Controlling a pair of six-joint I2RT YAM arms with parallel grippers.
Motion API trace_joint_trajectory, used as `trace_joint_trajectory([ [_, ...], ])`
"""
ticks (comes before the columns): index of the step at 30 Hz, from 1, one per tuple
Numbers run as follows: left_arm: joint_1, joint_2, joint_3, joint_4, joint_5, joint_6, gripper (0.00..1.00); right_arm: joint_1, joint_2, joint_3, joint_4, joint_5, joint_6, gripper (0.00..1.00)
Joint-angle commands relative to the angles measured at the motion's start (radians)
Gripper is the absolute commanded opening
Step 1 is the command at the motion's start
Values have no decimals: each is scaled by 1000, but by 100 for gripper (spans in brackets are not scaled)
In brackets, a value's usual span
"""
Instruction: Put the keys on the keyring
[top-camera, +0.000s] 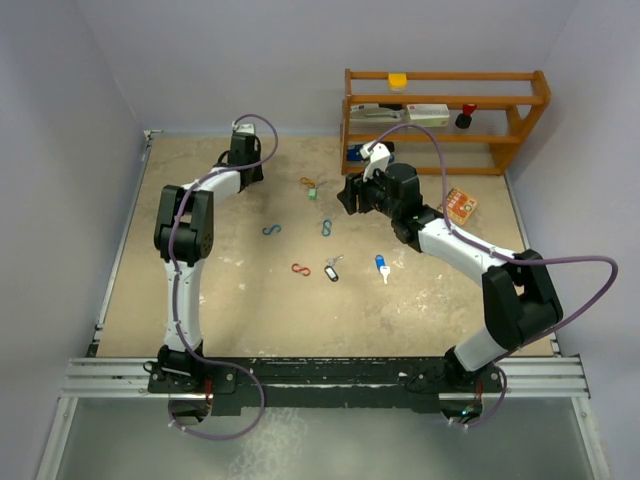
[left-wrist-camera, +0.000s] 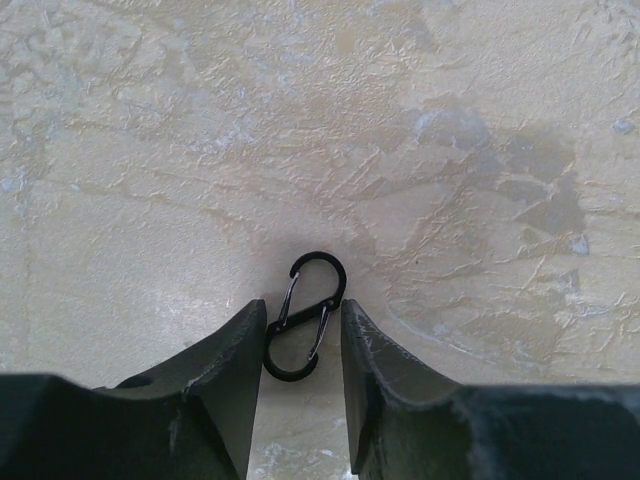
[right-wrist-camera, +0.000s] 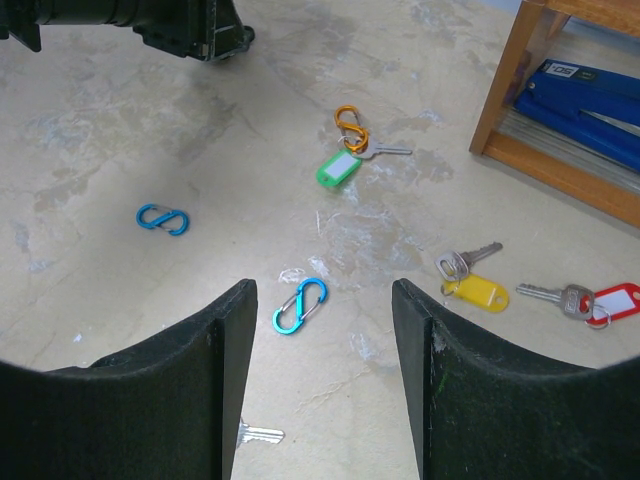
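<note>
- Left tool (left-wrist-camera: 303, 310): sits low over the far-left part of the bench (left-wrist-camera: 150, 150), fingers standing close on either side of a black clip (left-wrist-camera: 305, 314); cannot tell whether the pads press it.
- Black clip: lies flat, long axis running away from the tool, far loop leaning slightly right.
- Right tool (right-wrist-camera: 322, 300): hovers near the shelf (right-wrist-camera: 505, 90), jaws about half apart, holds nothing; below the gap, a blue clip (right-wrist-camera: 299, 307) slanting up-right.
- Green-tag key (right-wrist-camera: 338, 168): lies beyond the right tool, blade pointing right toward the shelf, tag trailing down-left, head overlapped by an orange clip (right-wrist-camera: 349, 125).
- Yellow-tag key (right-wrist-camera: 475, 292): lies right of the tool, blade pointing up-right.
- Red-tag key (right-wrist-camera: 575, 300): lies just beside it, blade pointing left, long axis nearly level.
- Blue-tag key (top-camera: 382, 265) and black-tag key (top-camera: 332, 270): lie mid-bench, near each other; blue's blade points toward the near edge, black's key end toward the far right.
</note>
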Motion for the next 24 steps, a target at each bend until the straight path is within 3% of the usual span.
trace_joint_trajectory([
  [1,0,-3,-30,-70,55,-3,31,-4,-51,-3,26,19,3,60],
  [5,0,2,-24,-76,55,-2,24,-7,-51,-3,23,24,3,60],
  [11,0,-1,-27,-81,54,-5,0,-7,-51,-3,23,25,3,60],
  [24,-4,-96,-93,-26,89,-46,0,-45,-24,48,-98,167,73,59],
])
